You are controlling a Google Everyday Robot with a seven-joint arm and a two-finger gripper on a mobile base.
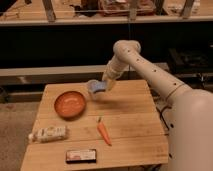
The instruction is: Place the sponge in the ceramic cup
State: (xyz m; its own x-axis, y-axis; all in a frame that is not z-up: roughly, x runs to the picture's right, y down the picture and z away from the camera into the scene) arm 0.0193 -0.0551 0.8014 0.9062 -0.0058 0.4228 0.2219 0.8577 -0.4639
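Gripper: the gripper (104,86) hangs well above the far edge of the table (135,112), at about 12 o'clock on the board. The arm slants in from 3 o'clock. The fingers are clenched.

Sponge: the sponge (99,90) is a blue patch right at the fingertips. It no longer seems pinched between them, though the contact itself is too small to make out.

Cup: the cup (92,85) stands upright on the table, touching or overlapping the sponge on the sponge's 10 o'clock side. It is just beside the bowl (70,103), at the bowl's 1 o'clock.

Sponge and cup: most of the blue shows at the cup's rim and down its near right side, not sunk inside. I cannot tell whether a corner has already gone into the mouth.

Done: the sponge is off the table and brought up against the cup.

Left: by my reading, the gripper has to come clear.

Fit: the sponge looks about as wide as the cup, so I judge it needed pressing or tilting to go in.

Risk: a sideways nudge could tip the cup toward the bowl.

Rest of table: the carrot (104,132) lies near the centre toward 6 o'clock, a packet (48,133) at 8 o'clock and a box (81,156) at 7 o'clock. All are well apart from the cup.
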